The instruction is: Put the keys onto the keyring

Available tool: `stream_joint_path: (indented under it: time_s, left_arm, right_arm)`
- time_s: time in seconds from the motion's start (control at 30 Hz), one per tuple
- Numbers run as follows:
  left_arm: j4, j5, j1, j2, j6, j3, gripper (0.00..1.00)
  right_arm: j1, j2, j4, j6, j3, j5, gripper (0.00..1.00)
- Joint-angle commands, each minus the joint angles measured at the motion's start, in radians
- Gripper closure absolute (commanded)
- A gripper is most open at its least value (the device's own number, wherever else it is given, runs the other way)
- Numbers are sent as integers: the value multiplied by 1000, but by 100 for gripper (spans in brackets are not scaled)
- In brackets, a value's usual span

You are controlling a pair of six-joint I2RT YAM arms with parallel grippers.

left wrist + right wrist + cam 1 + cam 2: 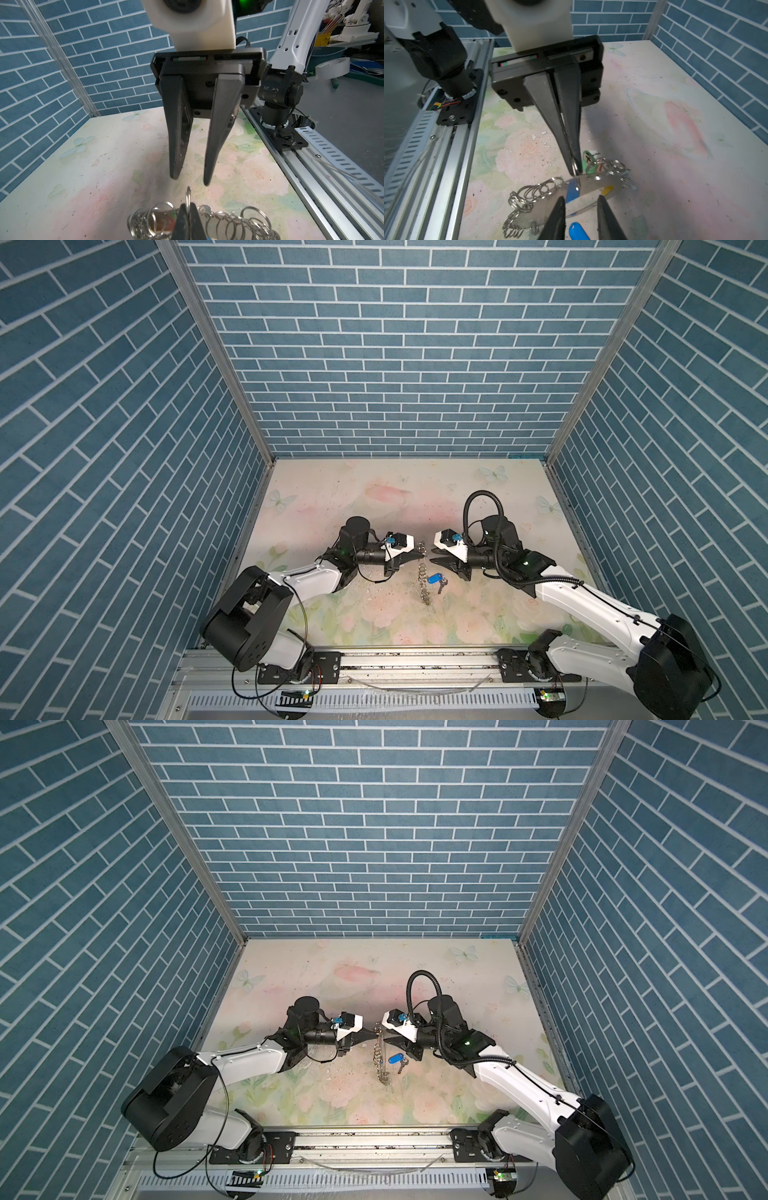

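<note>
Currently the left gripper (417,558) is clenched on one split ring of the keyring (422,585), which dangles mid-table. The right gripper (432,560) stands parted and empty. The blue-tagged key (436,578) lies just right of the keyring. It is probably light and slippery, so grasp the stiff tag.

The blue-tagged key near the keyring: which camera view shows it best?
Both top views: the blue-tagged key lies whole in sight, blue tag and metal blade, beside the keyring. The right wrist view shows only the tag's rounded end, cut off by the picture's edge. The left wrist view does not show it.
</note>
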Motion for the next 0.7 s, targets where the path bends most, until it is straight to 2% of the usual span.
stream_joint_path:
  time_s: [0.0, 0.17, 0.27, 0.43, 0.67]
  left_arm:
    - [34, -8, 21, -46, 0, -32, 100]
    - [7, -16, 42, -97, 6, -63, 100]
    - [13, -14, 43, -104, 5, -68, 100]
    - [23, -15, 42, -123, 2, -74, 100]
    - [21, -25, 42, -144, -3, -80, 100]
  right_arm:
    - [-10, -8, 38, 166, -39, 181, 72]
    - [-11, 41, -112, 407, -11, 324, 68]
    - [-7, 76, -207, 497, 9, 352, 67]
    - [14, 151, -297, 593, 35, 354, 67]
    - [62, 179, -184, 632, -47, 345, 69]
